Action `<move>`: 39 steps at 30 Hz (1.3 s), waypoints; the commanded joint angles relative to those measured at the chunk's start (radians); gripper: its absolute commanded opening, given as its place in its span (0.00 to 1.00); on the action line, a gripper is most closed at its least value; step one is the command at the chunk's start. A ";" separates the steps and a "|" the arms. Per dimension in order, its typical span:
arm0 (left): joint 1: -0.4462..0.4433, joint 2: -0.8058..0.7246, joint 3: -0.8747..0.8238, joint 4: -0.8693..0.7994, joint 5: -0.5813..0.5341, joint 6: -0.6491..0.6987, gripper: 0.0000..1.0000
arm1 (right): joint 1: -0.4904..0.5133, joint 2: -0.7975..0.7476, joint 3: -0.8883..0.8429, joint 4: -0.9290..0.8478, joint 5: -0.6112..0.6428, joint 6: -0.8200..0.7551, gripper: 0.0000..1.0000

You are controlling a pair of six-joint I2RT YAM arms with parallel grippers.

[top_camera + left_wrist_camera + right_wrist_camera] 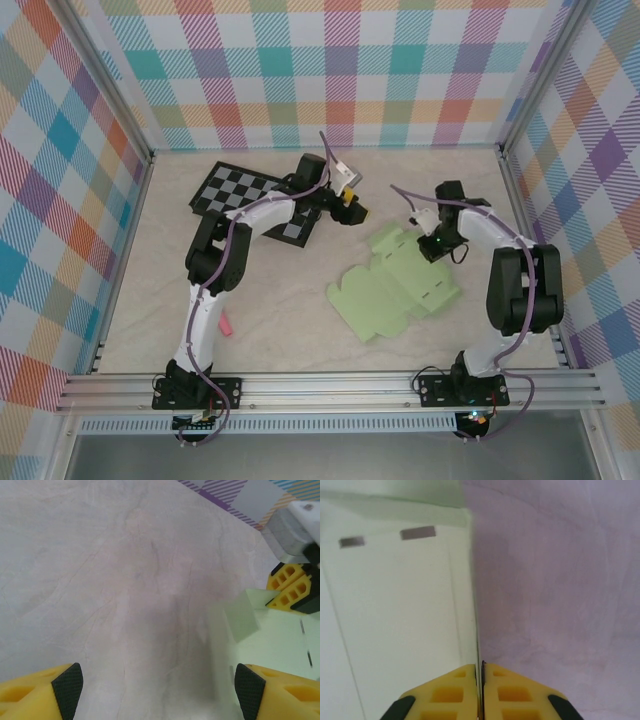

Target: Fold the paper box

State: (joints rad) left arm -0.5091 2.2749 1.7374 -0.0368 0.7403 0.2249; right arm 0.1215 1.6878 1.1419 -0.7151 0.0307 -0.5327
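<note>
The paper box [395, 285] lies opened out, mostly flat, on the counter [270, 330], right of centre and just beside the right arm. The right fingers [452, 695] are squeezed together on the thin edge of one flap. The left fingers [30, 690] hang spread wide over bare counter by the box's far corner, near the checkerboard [245, 195], gripping nothing.

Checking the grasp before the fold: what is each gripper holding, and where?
The right gripper pinches the box by the edge of a flap; the left gripper is open, holding nothing.
</note>
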 commanded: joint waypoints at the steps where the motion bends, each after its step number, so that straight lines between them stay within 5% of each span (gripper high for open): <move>1: -0.001 -0.066 -0.076 0.059 -0.007 -0.014 0.81 | 0.066 0.014 0.040 0.074 0.180 -0.184 0.04; 4: 0.013 -0.096 -0.189 0.186 -0.050 -0.110 0.81 | 0.117 0.031 0.040 0.182 0.338 -0.306 0.04; 12: 0.024 -0.189 -0.426 0.456 -0.067 -0.270 0.81 | 0.229 -0.013 -0.137 0.722 0.467 -0.620 0.03; 16: 0.037 -0.195 -0.452 0.491 -0.068 -0.300 0.81 | 0.265 -0.031 -0.302 1.099 0.455 -0.814 0.03; 22: 0.127 -0.260 -0.607 0.770 -0.026 -0.473 0.80 | 0.277 -0.036 -0.444 1.442 0.412 -0.942 0.03; 29: 0.167 -0.373 -0.684 0.664 -0.108 -0.368 0.82 | 0.290 -0.059 -0.503 1.640 0.184 -1.018 0.03; 33: 0.176 -0.382 -0.748 0.739 -0.176 -0.359 0.81 | 0.308 -0.060 -0.534 1.675 0.047 -1.080 0.02; 39: 0.133 -0.381 -0.741 0.612 -0.137 -0.131 0.79 | 0.312 0.011 -0.575 1.777 0.011 -1.133 0.00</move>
State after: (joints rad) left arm -0.3500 1.9076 1.0039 0.6113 0.6079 -0.0364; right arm 0.4320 1.6592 0.5812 0.9588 0.1043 -1.6211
